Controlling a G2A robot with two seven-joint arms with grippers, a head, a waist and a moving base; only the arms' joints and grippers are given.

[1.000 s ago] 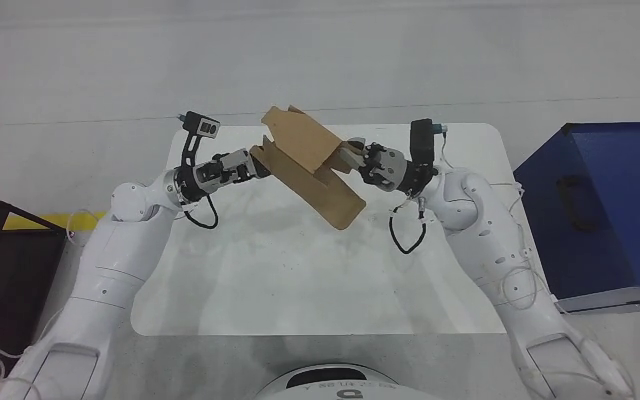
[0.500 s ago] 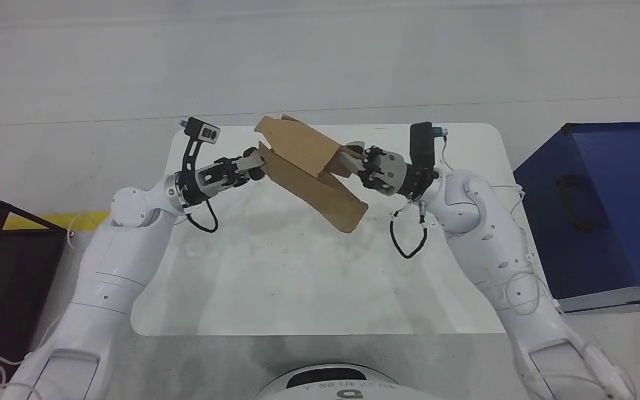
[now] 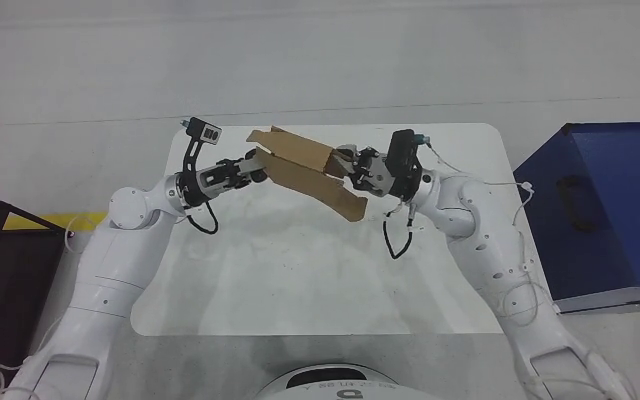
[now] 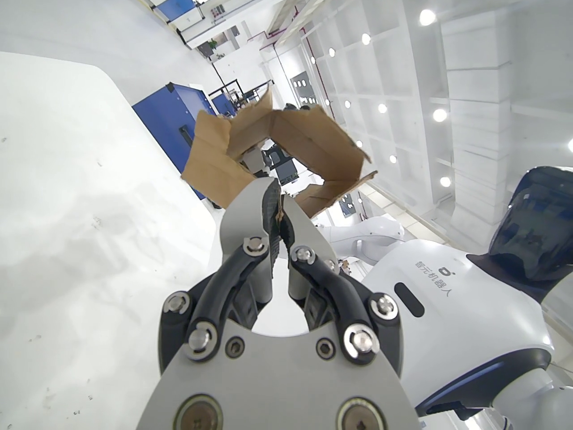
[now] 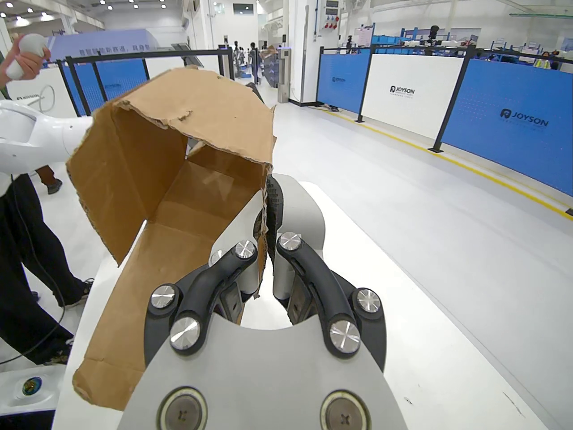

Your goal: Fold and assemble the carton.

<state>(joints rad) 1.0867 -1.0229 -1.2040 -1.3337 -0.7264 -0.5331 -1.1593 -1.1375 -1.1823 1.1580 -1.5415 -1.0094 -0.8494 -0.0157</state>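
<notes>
A brown cardboard carton [image 3: 305, 165] hangs in the air over the far middle of the white table [image 3: 300, 280], held from both ends. It is partly opened into a tube with loose, ragged flaps. My left gripper [image 3: 259, 170] is shut on a flap at its left end; in the left wrist view that gripper [image 4: 280, 205] pinches the carton [image 4: 286, 145] by an edge. My right gripper [image 3: 345, 170] is shut on a wall at the other end; in the right wrist view it [image 5: 267, 208] clamps the carton [image 5: 179, 172], whose open inside faces the camera.
A blue cabinet [image 3: 590, 210] stands past the table's right edge. A dark object [image 3: 20, 270] lies on the floor at the left. In the right wrist view a person [image 5: 22, 208] stands beyond the table, apart from the carton. Bare tabletop lies below and in front of the carton.
My right arm has turned the carton: it has flattened from a steep tilt to a lower, more level lie and shifted slightly left. The right wrist has rolled toward the carton. Both grips now hold.
</notes>
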